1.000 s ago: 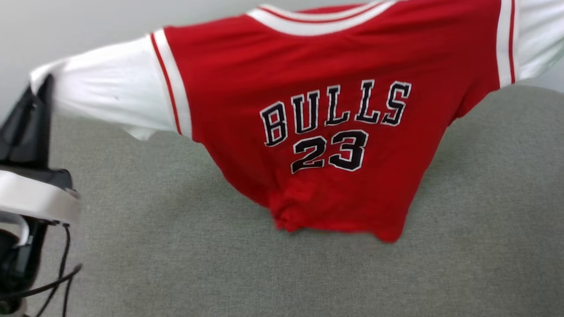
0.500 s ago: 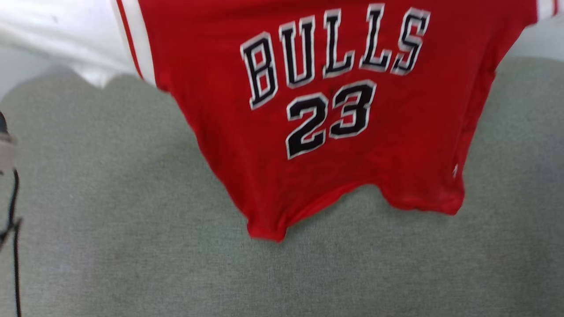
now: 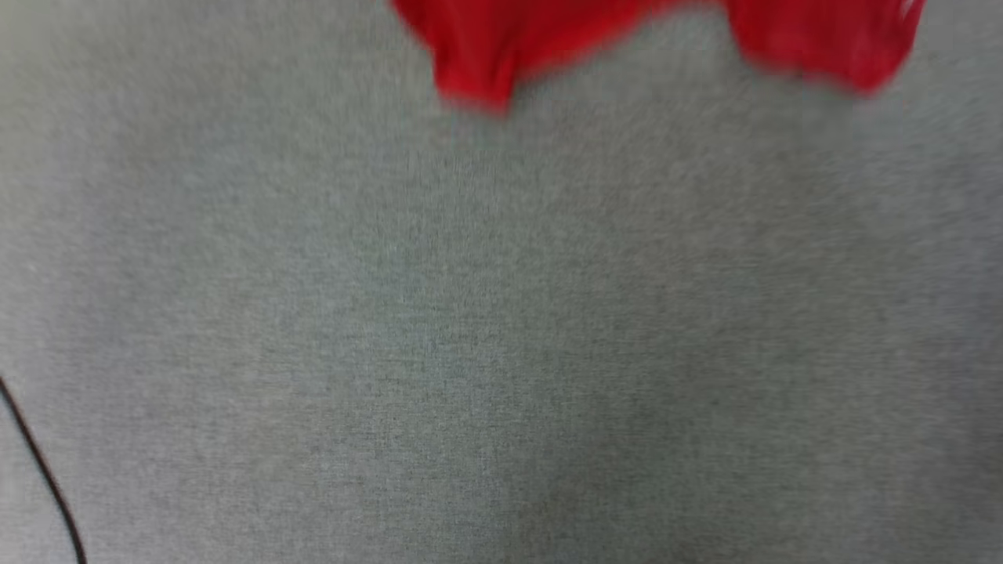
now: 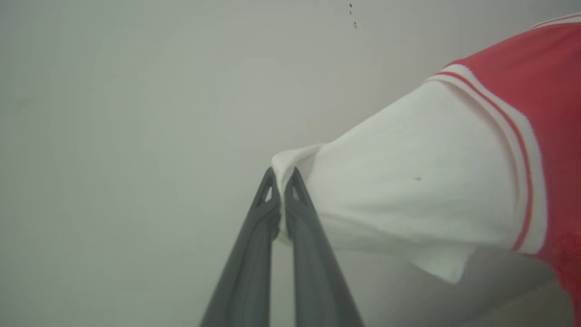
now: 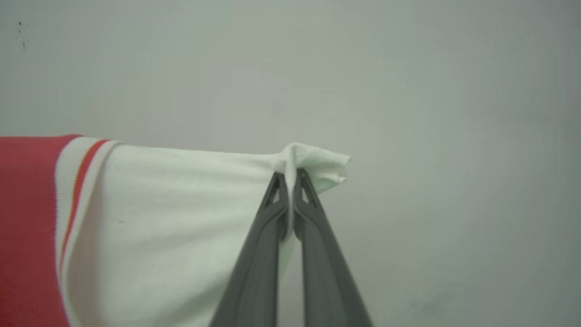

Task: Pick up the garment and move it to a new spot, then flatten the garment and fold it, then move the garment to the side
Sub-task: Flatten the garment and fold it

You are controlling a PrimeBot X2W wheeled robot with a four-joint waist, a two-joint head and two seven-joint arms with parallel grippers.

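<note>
Head view: blurred red hem of the garment (image 3: 478, 55) hanging at twelve to one o'clock, two drooping points over a grey fabric surface (image 3: 501, 313). Too smeared to tell whether touching the surface. Thin black cable (image 3: 43, 478) curving at seven to eight o'clock.

Left wrist view: left gripper (image 4: 282, 175) at six o'clock, dark fingers pressed together and pinching the bunched tip of a white sleeve (image 4: 408, 190). Sleeve stretched toward three o'clock, ending in red-and-white trim, red body cloth at two to four o'clock. Pale wall (image 4: 136, 113) behind, from nine to twelve o'clock.

Right wrist view: right gripper (image 5: 287, 175) at six o'clock, fingers likewise clamped tight on the gathered end of the other white sleeve (image 5: 181, 218), a small tuft poking past the tips toward three o'clock. Sleeve pulled out toward nine o'clock, striped trim and red cloth at the nine o'clock edge.
</note>
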